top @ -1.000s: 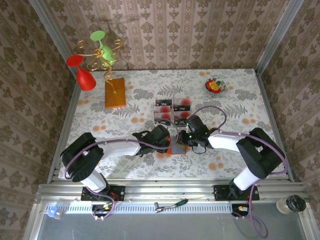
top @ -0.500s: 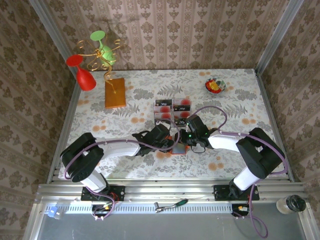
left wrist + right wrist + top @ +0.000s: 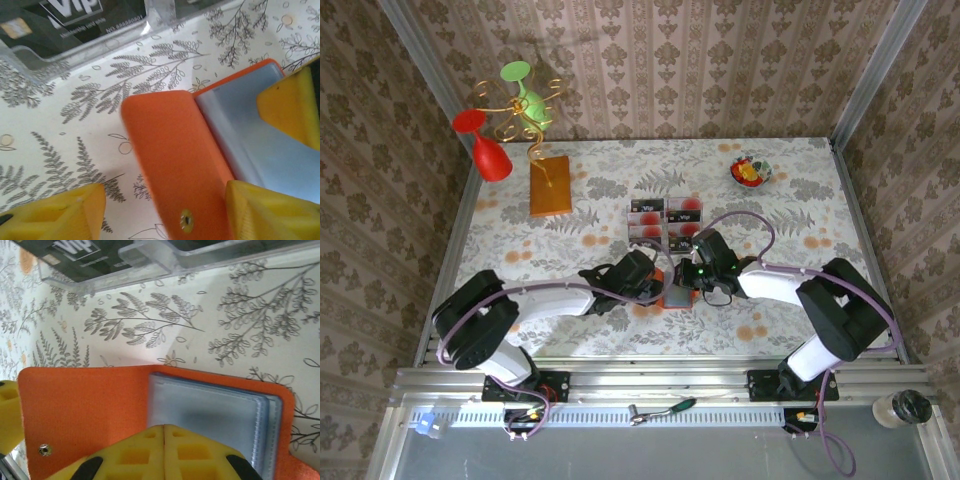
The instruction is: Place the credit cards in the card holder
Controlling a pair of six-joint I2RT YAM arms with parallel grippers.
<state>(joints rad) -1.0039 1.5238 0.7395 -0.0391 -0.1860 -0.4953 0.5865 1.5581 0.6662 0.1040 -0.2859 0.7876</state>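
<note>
The orange card holder [image 3: 676,297] lies open on the flowered cloth between both grippers. Its orange flap [image 3: 170,160] stands tilted up between the wide-apart yellow fingers of my open left gripper [image 3: 165,200], the right finger [image 3: 270,210] against the flap and the left one clear of it. The grey-blue inside [image 3: 210,410] lies flat. My right gripper [image 3: 165,429] is shut, its joined tips resting on that grey-blue inside. The credit cards [image 3: 660,222], black and red with white "VIP" print [image 3: 65,12], lie in a clear tray just beyond the holder.
At the back left stands an orange-brown block [image 3: 550,185] with gold wire, with a red glass [image 3: 485,150] and a green glass [image 3: 525,95] by it. A small bowl [image 3: 750,172] of colourful pieces sits at the back right. The clear tray's rim [image 3: 150,260] lies close ahead.
My right gripper's jaws have closed fully over the holder's inside. The left arm has shifted slightly, its jaws staying wide around the flap.
</note>
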